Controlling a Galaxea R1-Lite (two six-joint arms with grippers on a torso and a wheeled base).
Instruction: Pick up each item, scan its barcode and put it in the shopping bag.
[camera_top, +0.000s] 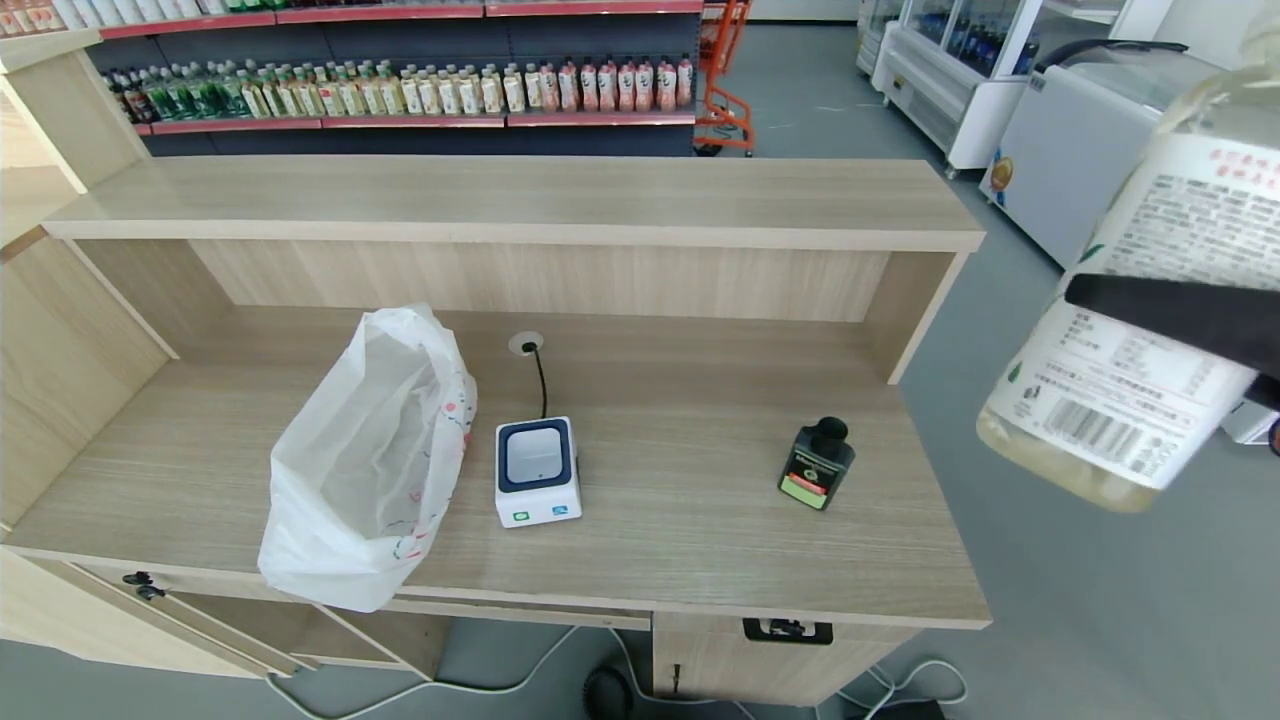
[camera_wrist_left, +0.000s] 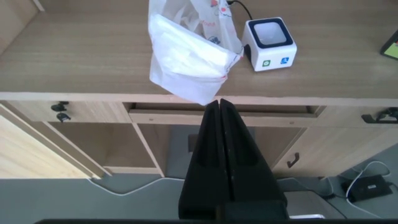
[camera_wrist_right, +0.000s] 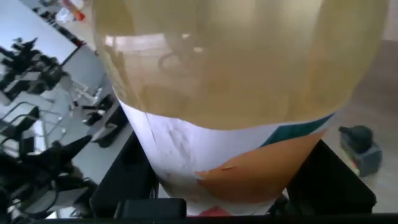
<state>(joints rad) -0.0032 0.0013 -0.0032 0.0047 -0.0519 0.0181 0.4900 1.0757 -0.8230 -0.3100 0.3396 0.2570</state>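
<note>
Left gripper (camera_wrist_left: 219, 104): black all over on my feed. It has two long flat fingers (camera_wrist_left: 208, 155), matte, narrow at the tips and widening toward a blocky black base. A thin straight seam runs between them.

Right gripper (camera_wrist_right: 233, 180): black as well. Its fingers (camera_wrist_right: 339, 180) read as broad dark slabs with squared edges, set above a black housing with a raised rectangular block. On the head camera one finger (camera_top: 1165, 312) is a plain black bar, blunt at the tip.

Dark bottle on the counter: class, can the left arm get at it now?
Probably not directly: left gripper hangs shut above the counter edge by the shopping bag, scanner between it and the dark bottle.
</note>
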